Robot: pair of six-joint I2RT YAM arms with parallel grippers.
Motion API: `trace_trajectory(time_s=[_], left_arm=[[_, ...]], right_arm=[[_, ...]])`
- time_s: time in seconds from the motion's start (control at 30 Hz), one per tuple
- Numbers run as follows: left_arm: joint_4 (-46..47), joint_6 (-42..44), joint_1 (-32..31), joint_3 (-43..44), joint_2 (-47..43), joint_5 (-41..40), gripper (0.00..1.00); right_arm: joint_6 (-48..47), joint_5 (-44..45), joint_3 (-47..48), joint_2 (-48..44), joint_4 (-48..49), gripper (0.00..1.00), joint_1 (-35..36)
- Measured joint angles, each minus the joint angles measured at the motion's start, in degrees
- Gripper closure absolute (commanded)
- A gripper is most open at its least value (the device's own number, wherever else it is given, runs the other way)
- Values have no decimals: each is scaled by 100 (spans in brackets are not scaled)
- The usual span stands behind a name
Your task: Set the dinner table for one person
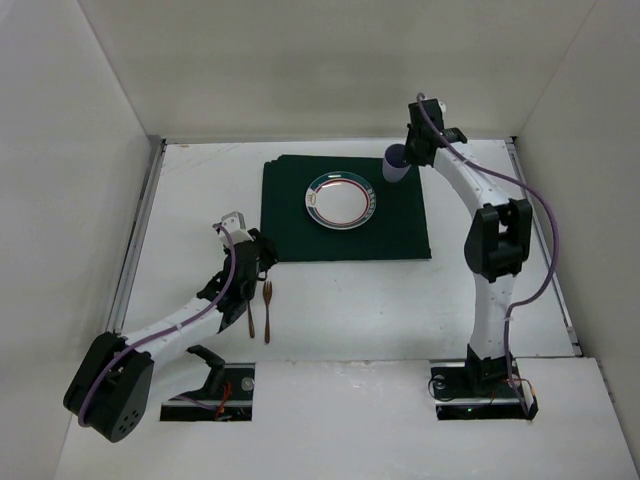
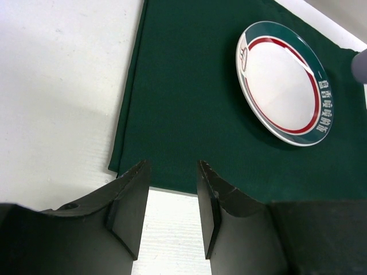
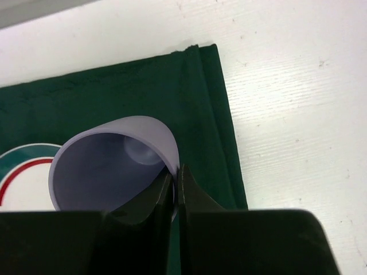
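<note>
The dinner table [image 1: 350, 310] is the white top under everything. The dark green placemat [image 1: 400, 225] lies on its far-middle part.

Plate [image 1: 341, 200], teal rim w/ a red ring, sits on the placemat, approx centre and a bit toward the far edge.

Lavender cup [image 1: 396, 163] is over the placemat's far-right area, just right of the plate and apart from it. Can't tell if its base rests on the cloth.

R gripper [image 3: 176, 183] is pinched nearly closed on the cup's wall, one finger inside the rim and one outside. In the R wrist view the cup's mouth faces the camera, w/ the placemat's right edge just beyond it.

L gripper [image 2: 173, 169] hangs at the placemat's near-left corner, jaws parted w/ a moderate gap and nothing btwn them. The L wrist view shows the placemat's near edge running across that gap.

Copper-coloured fork [image 1: 267, 310] lies on bare table just below the placemat's near-left corner, tines toward the placemat. A second utensil [image 1: 252, 318] lies beside it on the left, partly hidden by the L arm, so its type isn't clear.
</note>
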Motion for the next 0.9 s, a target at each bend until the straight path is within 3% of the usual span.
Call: trace_trajectory(time_s=[0.5,0.9], left_arm=[[7,0,0,0,184,0,64],[4,2,0,0,192,-13,64]], right_arm=[[-184,-120,1080,1019,-595,89,-155],[-197,-208,1189,1095,-601,46,-179]])
